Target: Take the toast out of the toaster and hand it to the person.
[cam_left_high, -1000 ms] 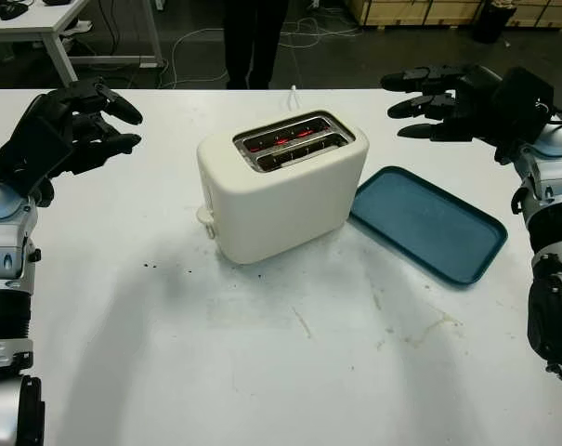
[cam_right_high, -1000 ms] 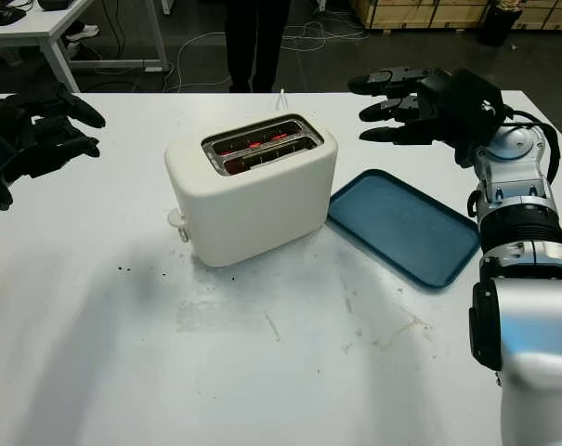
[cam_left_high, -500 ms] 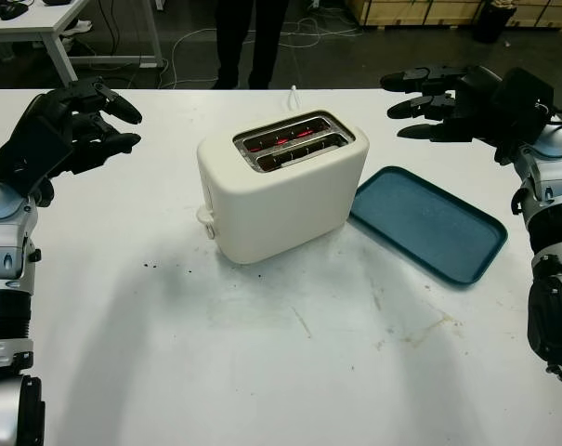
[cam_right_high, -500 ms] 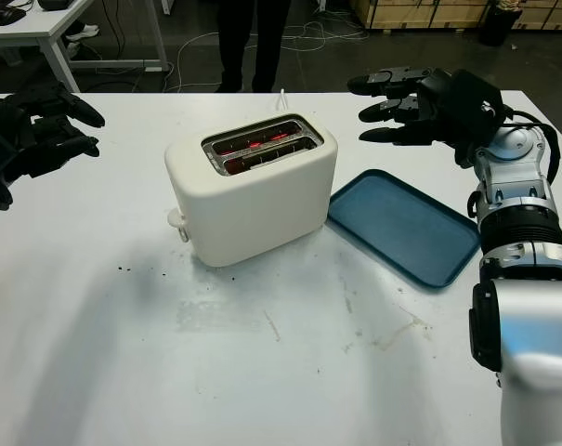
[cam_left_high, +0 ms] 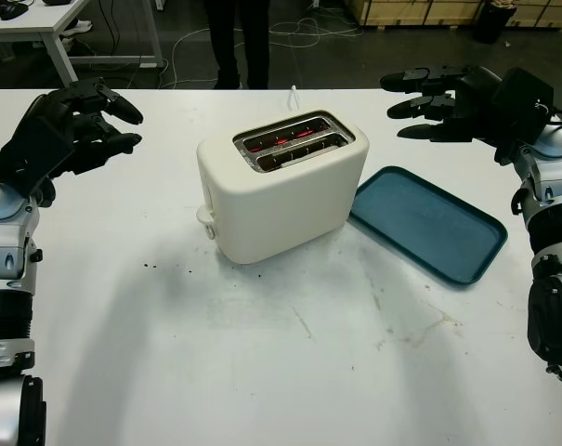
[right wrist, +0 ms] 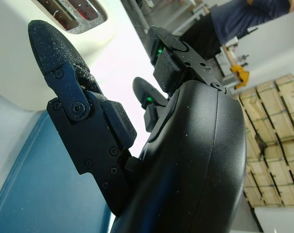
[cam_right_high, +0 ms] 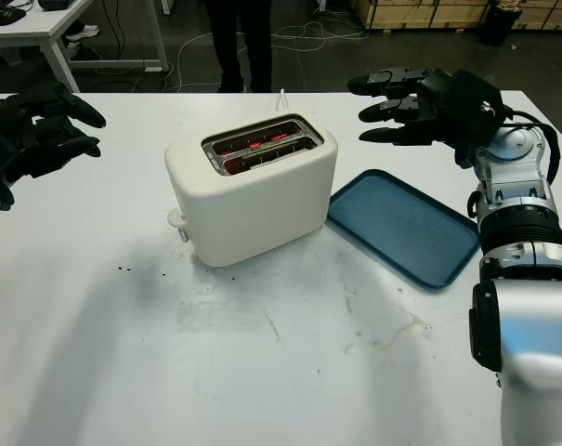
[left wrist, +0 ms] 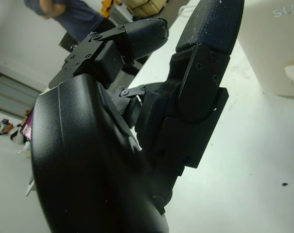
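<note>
Cream two-slot toaster point(cam_left_high: 281, 186) sitting mid-worktop point(cam_left_high: 262, 372), slots glowing red inside. Can't actually make out any toast standing proud of the slots, so presumably sunk low between the glowing elements, or too dark to tell. Going by the task, should be light, stiff but brittle, crumbly at the edges and hot. Probably best pinched gently by the top edge, across the flat faces, and lifted straight up so as not to snag on the slot guards. Too hard a squeeze likely to crack it. Toaster shell smooth and light-looking too, so may slide or tip if nudged sideways.

Left hand point(cam_left_high: 71, 125) up off the worktop, well left of the toaster, holding nothing, mostly closed. Right hand point(cam_left_high: 448, 93) hovering well right of the toaster and beyond the far corner of the blue tray point(cam_left_high: 429, 223), also holding nothing, open. Tray just beside the toaster's right end, maybe touching.

Versus a second ago: basically nothing changed on the worktop, both hands in the same spots, toaster and tray unmoved. Only the person point(cam_left_high: 234, 42) standing past the far edge shifted a bit to the left.
</note>
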Controlling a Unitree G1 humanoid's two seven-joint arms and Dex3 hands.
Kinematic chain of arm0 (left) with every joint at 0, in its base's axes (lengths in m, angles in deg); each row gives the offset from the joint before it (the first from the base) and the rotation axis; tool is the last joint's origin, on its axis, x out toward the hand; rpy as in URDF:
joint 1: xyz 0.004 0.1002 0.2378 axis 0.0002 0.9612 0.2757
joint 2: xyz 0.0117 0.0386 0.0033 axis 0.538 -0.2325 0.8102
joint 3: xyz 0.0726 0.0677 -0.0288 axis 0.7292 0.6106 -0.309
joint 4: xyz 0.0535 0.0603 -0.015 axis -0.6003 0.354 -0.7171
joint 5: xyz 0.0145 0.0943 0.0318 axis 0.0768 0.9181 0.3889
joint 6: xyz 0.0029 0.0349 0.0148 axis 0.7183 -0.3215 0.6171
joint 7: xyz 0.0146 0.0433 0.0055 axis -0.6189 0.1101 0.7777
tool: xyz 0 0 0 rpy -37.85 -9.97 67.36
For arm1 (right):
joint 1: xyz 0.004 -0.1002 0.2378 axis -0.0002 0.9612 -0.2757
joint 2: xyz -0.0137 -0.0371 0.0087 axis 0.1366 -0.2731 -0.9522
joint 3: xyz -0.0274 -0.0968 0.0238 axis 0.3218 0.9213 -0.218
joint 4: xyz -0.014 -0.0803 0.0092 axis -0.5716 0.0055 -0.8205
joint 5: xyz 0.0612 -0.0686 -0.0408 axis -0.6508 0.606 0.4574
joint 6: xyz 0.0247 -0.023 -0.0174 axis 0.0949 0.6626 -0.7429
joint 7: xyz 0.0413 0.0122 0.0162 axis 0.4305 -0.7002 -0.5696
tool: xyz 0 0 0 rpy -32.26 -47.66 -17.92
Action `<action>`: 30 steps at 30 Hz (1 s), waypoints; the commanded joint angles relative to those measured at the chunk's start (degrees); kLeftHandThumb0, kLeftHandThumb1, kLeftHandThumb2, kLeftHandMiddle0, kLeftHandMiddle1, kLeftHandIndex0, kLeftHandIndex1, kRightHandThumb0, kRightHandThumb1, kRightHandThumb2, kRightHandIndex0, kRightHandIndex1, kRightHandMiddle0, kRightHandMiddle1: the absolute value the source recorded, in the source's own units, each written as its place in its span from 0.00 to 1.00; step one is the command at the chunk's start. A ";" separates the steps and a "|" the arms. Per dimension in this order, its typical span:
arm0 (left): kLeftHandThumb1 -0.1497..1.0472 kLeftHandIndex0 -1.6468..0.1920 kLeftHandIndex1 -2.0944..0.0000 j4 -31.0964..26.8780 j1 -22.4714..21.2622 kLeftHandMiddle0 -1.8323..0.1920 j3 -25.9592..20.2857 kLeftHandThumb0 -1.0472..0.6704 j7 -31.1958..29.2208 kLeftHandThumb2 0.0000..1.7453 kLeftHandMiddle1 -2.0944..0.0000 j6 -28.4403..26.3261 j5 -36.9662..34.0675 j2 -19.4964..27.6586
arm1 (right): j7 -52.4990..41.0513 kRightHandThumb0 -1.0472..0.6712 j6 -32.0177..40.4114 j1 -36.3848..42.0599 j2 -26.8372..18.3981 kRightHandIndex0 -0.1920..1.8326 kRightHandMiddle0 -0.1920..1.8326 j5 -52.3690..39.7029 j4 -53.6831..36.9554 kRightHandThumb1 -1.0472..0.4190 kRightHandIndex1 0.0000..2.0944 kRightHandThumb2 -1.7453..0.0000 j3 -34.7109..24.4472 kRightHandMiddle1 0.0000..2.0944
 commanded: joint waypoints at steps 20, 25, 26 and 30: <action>0.85 0.58 0.43 -0.05 -0.25 0.59 -0.35 0.00 0.12 0.00 0.36 0.18 -0.63 -0.38 | 0.11 0.13 0.04 0.27 -0.17 0.27 0.40 -0.09 -0.36 0.22 0.28 1.00 -0.19 0.00; 0.85 0.57 0.43 0.00 -0.21 0.59 -0.28 0.00 0.17 0.00 0.37 0.47 -0.39 -0.24 | -0.01 0.13 -0.54 0.42 -0.23 0.27 0.40 -0.09 -0.52 0.21 0.28 1.00 -0.18 0.00; 0.85 0.57 0.43 -0.02 -0.20 0.59 -0.22 0.00 0.22 0.00 0.37 0.51 -0.25 -0.20 | -0.07 0.13 -0.49 0.42 -0.29 0.27 0.39 -0.07 -0.55 0.21 0.28 1.00 -0.16 0.00; 0.86 0.58 0.43 0.57 -0.30 0.59 -0.22 0.00 0.08 0.00 0.37 1.26 -0.22 -0.15 | 0.20 0.13 -0.11 0.36 -0.13 0.27 0.40 -0.08 -0.49 0.22 0.28 1.00 -0.19 0.00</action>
